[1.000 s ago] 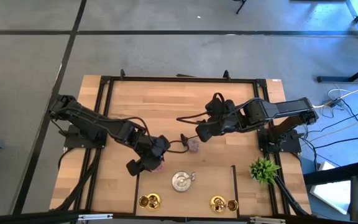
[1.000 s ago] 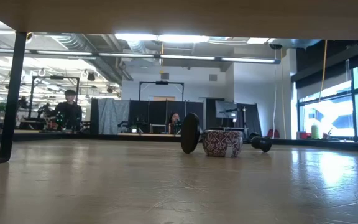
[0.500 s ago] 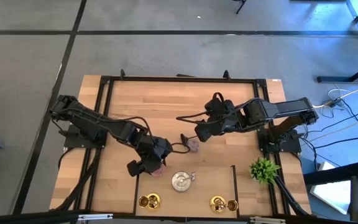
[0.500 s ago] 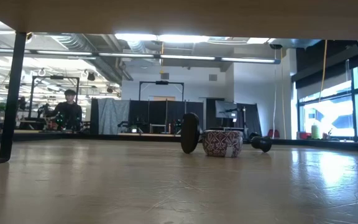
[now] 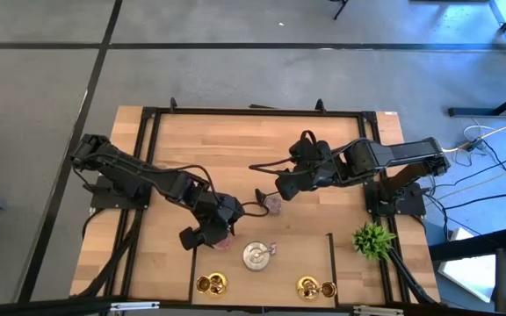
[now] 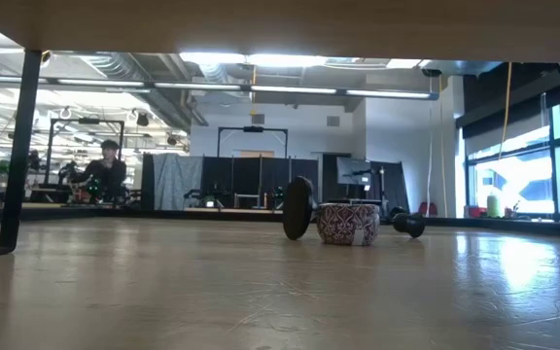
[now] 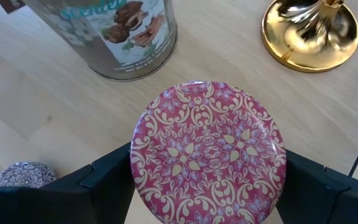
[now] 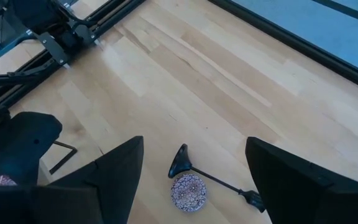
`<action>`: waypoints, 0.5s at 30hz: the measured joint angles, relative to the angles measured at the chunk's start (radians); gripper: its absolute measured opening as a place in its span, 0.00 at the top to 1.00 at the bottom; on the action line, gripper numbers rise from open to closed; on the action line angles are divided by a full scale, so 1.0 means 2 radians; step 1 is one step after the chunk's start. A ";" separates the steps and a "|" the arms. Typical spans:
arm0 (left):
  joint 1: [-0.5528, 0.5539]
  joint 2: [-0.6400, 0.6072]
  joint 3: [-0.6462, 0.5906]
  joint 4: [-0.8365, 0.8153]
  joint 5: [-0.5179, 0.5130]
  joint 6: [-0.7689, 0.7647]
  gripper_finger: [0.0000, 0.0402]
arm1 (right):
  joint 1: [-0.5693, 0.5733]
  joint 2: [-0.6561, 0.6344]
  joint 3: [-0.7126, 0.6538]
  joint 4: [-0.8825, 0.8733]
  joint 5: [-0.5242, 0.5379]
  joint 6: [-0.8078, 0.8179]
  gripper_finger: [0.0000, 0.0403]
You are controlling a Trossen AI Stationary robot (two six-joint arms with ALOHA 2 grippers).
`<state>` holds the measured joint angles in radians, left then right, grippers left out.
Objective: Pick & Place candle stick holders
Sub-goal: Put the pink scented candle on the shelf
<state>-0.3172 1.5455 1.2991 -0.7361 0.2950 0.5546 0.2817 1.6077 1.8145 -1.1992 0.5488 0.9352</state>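
Near the front of the table's left half, the left gripper (image 5: 207, 233) stands over a pink patterned round holder (image 7: 208, 153), its two dark fingers (image 7: 107, 177) spread on either side of the holder's flat top; whether they press the holder or only bracket it cannot be told. In the left wrist view a grey tin with a "scented" label stands just beyond the pink one, a gold holder (image 7: 310, 31) lies off to one side of it, and a small grey glittery piece (image 7: 23, 175) sits at the frame's edge.

The right gripper (image 5: 285, 187) hangs above the middle of the wooden table (image 5: 235, 145) with its fingers wide apart and nothing between them. Below it lie a second round patterned holder (image 8: 188, 192) and, touching it, a black holder with a thin stem (image 8: 213, 176) lying on its side.

Along the front edge, two groups of small gold holders (image 5: 211, 283) sit apart, and a green spiky plant (image 5: 373, 240) stands at the right.
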 joint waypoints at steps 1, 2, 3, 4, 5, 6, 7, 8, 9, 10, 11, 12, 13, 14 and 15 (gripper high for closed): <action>0.000 0.000 0.000 0.000 0.001 0.000 0.23 | 0.000 0.000 0.000 0.000 0.000 0.000 0.29; 0.000 0.000 0.000 0.000 0.003 0.000 0.23 | 0.000 0.000 0.000 0.000 0.000 0.000 0.29; 0.000 0.000 0.000 0.000 0.003 -0.001 0.23 | 0.000 0.000 0.000 0.000 0.000 -0.001 0.29; 0.000 0.000 0.000 0.000 0.003 -0.001 0.23 | 0.000 0.000 0.000 0.000 0.000 -0.002 0.29; 0.000 0.000 0.000 0.000 0.003 0.000 0.23 | 0.000 0.000 0.000 0.000 0.000 -0.002 0.29; 0.000 0.000 0.000 0.000 0.003 0.000 0.23 | 0.000 0.000 0.000 0.000 0.000 -0.002 0.29; -0.001 0.000 0.000 0.000 0.001 -0.001 0.23 | 0.000 0.000 0.000 0.000 0.000 -0.003 0.29; -0.001 0.000 0.000 0.000 -0.002 -0.001 0.23 | 0.000 0.000 0.000 0.000 0.000 -0.004 0.29; -0.001 0.000 0.000 0.000 -0.004 -0.002 0.23 | 0.000 0.000 0.000 0.000 0.000 -0.004 0.29; -0.001 0.000 0.000 0.000 -0.005 -0.004 0.22 | 0.000 0.000 0.000 0.000 0.000 -0.004 0.29; -0.001 0.000 0.000 0.000 -0.005 -0.004 0.22 | 0.000 0.000 0.000 0.000 0.000 -0.004 0.29; -0.001 0.000 0.000 0.000 -0.005 -0.004 0.22 | 0.000 0.000 0.000 0.000 0.000 -0.004 0.29; -0.001 0.000 0.000 0.000 -0.005 -0.004 0.22 | 0.000 0.000 0.000 0.000 0.000 -0.004 0.29; -0.001 0.000 0.000 0.000 -0.005 -0.004 0.22 | 0.000 0.000 0.000 0.000 0.000 -0.004 0.29; -0.001 0.000 0.000 0.000 -0.005 -0.004 0.22 | 0.000 0.000 0.000 0.000 0.000 -0.004 0.29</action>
<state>-0.3191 1.5455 1.2987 -0.7364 0.2848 0.5460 0.2819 1.6077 1.8145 -1.1992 0.5488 0.9276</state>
